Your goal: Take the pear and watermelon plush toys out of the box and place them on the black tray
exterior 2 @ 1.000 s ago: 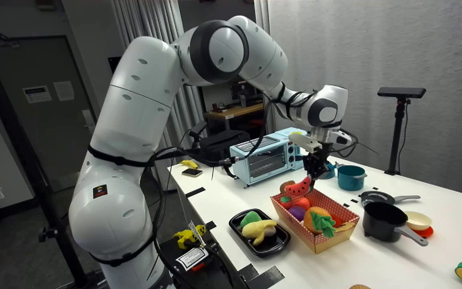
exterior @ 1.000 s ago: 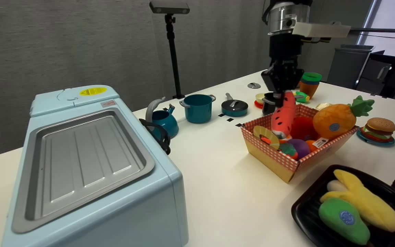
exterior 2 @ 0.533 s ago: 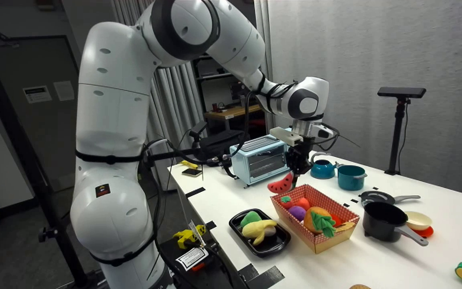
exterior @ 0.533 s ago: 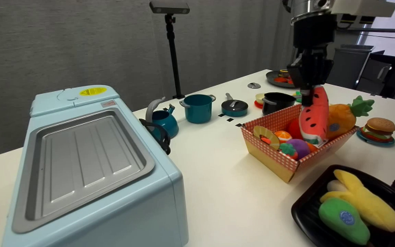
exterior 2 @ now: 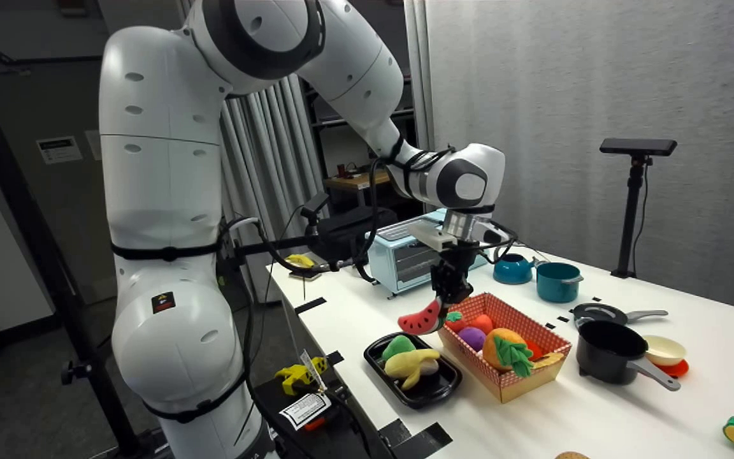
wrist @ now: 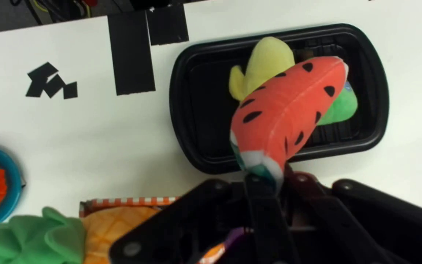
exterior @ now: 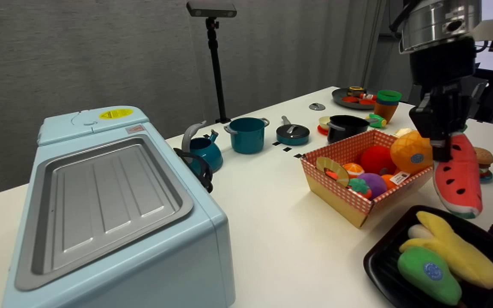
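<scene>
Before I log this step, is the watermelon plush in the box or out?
Out: the gripper holds the watermelon plush in the air, outside the box in both exterior views.

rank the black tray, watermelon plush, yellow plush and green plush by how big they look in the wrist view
Largest to smallest, by visible area:
Black tray
Watermelon plush, probably enlarged by its nearness
Yellow plush, partly hidden by the watermelon
Green plush, likewise partly hidden

The white table [exterior: 280,231] carries a toaster oven [exterior: 144,256] and teal pot [exterior: 247,140]. The box [exterior: 334,200] stands beside the black tray [wrist: 213,110].
</scene>
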Action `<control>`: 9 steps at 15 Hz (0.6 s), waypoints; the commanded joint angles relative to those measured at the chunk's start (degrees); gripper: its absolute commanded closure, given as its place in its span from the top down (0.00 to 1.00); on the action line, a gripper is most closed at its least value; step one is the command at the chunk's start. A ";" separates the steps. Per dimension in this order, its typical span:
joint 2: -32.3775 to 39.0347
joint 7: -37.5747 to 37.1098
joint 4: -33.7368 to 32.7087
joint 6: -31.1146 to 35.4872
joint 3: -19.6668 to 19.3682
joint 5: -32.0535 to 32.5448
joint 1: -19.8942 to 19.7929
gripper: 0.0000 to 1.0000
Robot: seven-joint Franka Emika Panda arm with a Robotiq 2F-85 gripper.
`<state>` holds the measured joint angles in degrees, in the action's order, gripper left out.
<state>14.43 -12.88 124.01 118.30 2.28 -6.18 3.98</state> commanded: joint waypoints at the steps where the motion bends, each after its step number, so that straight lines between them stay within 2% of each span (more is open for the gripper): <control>1: 0.62 -3.89 2.54 1.75 -1.33 4.41 0.64 0.02; 8: 5.86 -7.20 1.27 5.21 -3.36 11.34 0.95 0.04; 9: 6.20 -7.31 1.10 5.03 -3.43 11.72 1.03 0.35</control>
<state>19.24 -18.55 126.15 122.73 -0.20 3.31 3.98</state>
